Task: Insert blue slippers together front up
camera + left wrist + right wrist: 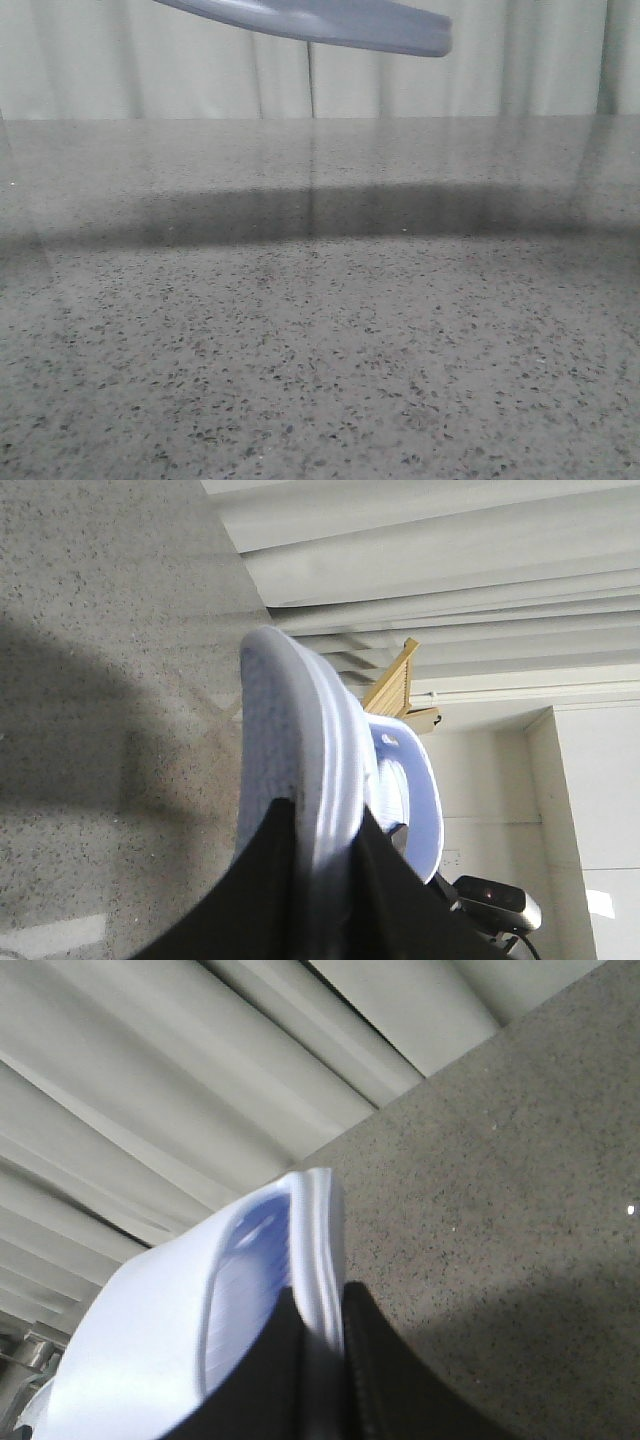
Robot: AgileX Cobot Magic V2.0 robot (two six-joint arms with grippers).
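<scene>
I see my left gripper [322, 880] clamped on 1 of the blue slippers [300, 770], right gripper [318, 1360] pinching the other's sole edge, pair lifted high above the speckled table [320, 350], curtain [500, 80] on the far side

It looks like a plain indoor test room: a speckled grey stone bench [320, 350], pale pleated curtains [500, 70] behind it, and bare white walls [590, 800].
</scene>
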